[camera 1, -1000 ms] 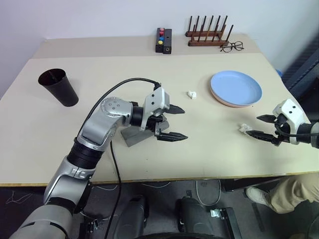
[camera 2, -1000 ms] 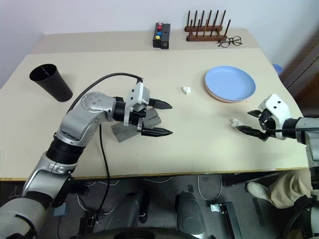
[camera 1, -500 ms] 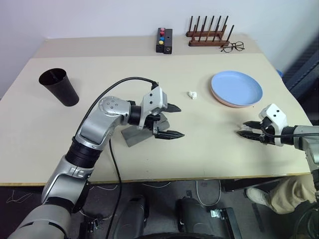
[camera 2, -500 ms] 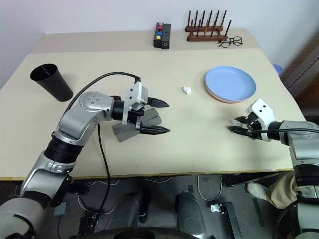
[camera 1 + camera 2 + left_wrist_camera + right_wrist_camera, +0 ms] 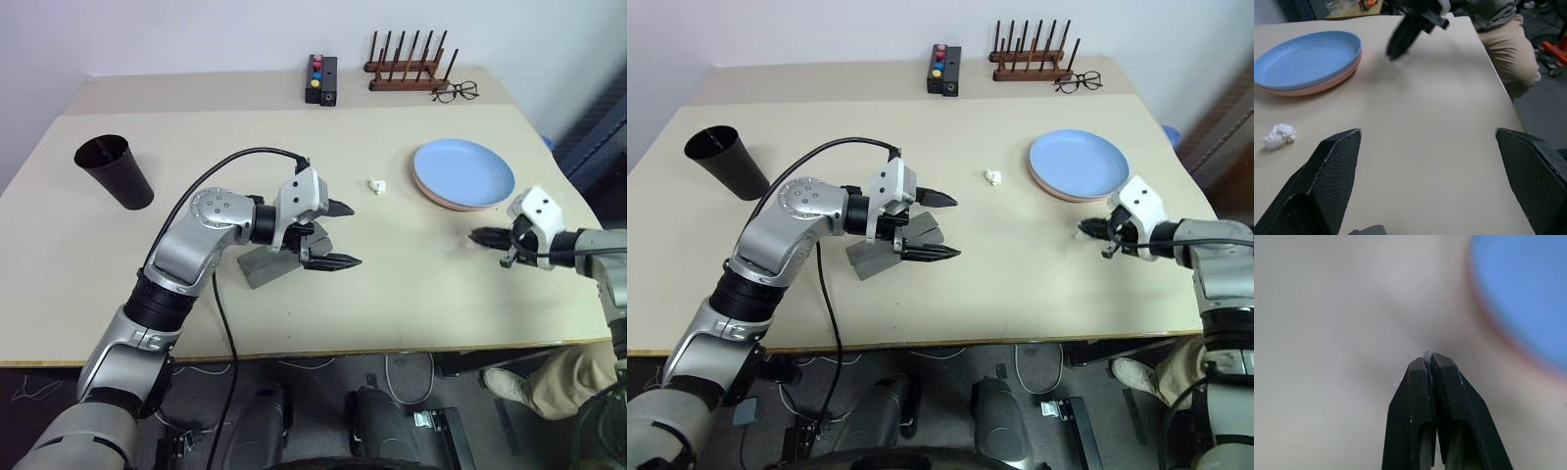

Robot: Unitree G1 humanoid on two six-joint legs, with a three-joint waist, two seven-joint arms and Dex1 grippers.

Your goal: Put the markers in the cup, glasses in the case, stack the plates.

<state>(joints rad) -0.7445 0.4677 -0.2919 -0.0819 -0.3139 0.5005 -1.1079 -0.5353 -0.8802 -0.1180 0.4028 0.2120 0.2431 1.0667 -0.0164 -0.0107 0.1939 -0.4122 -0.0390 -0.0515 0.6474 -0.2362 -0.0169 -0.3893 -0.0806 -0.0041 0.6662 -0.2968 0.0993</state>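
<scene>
The light blue plate lies stacked on the salmon pink plate at the right of the table. The black cup stands upright at the far left. The grey case lies mid-table, partly hidden under my left gripper, which hovers open and empty, pointing right. My right gripper hangs just off the table near the plates' front edge, shut on a small white scrap that peeks out at its tips. The markers are out of view.
A crumpled white scrap lies between the case and the plates. At the back stand a black button box, a wooden rack and thin-framed eyeglasses. A person's leg is beside the table's right front corner.
My right gripper closed on the white scrap that lay before it and began moving it toward the plates. The left gripper stayed put, open.
</scene>
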